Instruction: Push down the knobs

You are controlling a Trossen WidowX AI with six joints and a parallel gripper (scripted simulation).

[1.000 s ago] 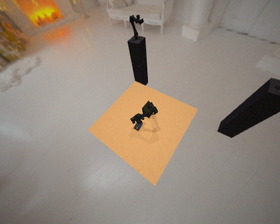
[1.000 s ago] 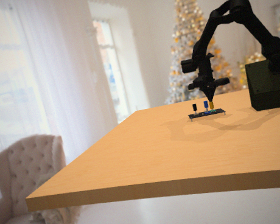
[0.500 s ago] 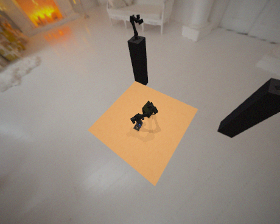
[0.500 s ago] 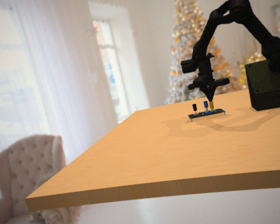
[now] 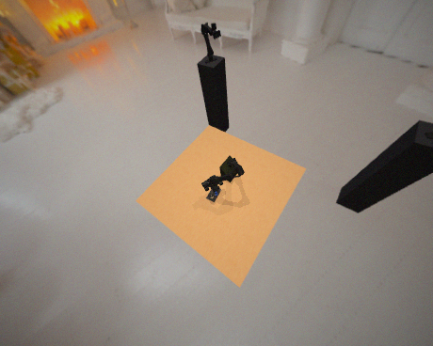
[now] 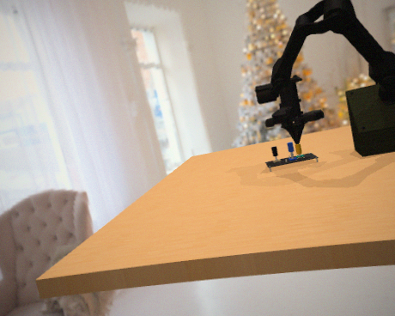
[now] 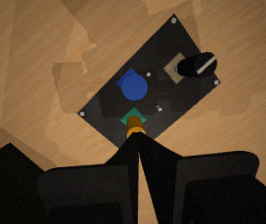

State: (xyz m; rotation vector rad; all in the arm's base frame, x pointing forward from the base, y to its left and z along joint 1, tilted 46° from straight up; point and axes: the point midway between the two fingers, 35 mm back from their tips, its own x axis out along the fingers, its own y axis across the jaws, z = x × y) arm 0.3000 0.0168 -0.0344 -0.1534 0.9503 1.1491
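The dark circuit board (image 5: 211, 199) (image 6: 272, 164) (image 7: 160, 50) stands on short legs. A yellow knob (image 6: 299, 148) (image 7: 134, 123) is upright over the teal potentiometer (image 7: 125, 119) and looks low. A blue knob (image 6: 290, 147) (image 7: 134, 87) stands above the blue potentiometer (image 7: 129, 75), with shaft showing below it. A black knob (image 6: 275, 151) (image 7: 188, 67) stands on a shaft above the beige potentiometer (image 7: 171, 68). My gripper (image 6: 297, 142) (image 7: 136, 136) is shut and empty, its closed tips at the top of the yellow knob; whether they touch is hard to tell.
The arm's dark base block (image 6: 382, 124) stands on the wooden table (image 5: 249, 226) (image 6: 180, 215), to the right of the board in the exterior view. Small pins (image 7: 159, 108) rise from the board between the potentiometers. Two black pillars (image 5: 215, 96) (image 5: 391, 165) stand beyond the table.
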